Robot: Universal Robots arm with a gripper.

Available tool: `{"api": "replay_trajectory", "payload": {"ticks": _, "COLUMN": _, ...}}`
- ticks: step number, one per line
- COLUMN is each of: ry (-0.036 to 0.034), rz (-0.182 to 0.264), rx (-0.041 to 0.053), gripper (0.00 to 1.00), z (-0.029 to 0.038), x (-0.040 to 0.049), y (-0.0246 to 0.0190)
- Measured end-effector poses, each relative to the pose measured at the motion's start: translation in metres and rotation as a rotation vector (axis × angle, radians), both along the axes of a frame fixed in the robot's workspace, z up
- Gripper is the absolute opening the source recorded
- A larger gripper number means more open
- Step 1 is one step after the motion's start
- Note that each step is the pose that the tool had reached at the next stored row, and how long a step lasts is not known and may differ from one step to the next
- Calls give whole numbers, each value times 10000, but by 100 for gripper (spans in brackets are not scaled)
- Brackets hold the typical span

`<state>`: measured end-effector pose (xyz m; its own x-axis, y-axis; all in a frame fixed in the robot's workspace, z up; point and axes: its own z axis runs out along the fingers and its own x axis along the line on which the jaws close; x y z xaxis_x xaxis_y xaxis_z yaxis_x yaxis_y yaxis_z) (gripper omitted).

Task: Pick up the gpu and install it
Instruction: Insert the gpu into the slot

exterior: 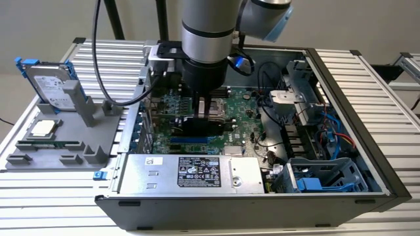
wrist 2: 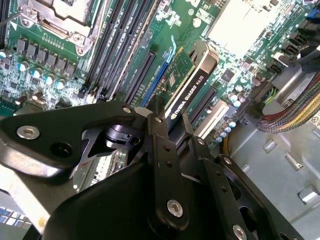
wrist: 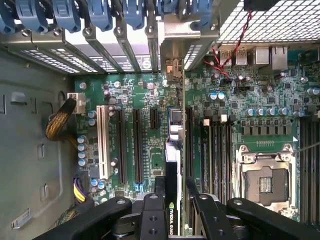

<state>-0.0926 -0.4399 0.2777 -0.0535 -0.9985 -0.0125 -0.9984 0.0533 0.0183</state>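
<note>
Gripper [wrist: 172, 200] clamped on the gpu [wrist: 172, 165], card edge-down over the motherboard [wrist: 260, 100] slots; we judge it should stay square, bracket toward twelve o'clock in the first wrist view.

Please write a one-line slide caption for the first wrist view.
Gripper holds the gpu edge-on above the motherboard expansion slots.

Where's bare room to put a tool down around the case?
Free: ribbed table along the case's side at the exterior view's right, and the strip in front. Crowded: grey fixture tray with hard drive; inside, the end effector holds the gpu.
</note>
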Motion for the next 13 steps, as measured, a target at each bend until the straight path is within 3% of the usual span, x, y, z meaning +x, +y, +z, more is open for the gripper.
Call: {"api": "replay_trajectory", "payload": {"ticks": 13, "ry": 6, "rz": 0, "rx": 2, "gripper": 0, "z": -9, "x": -26, "y": -43}}
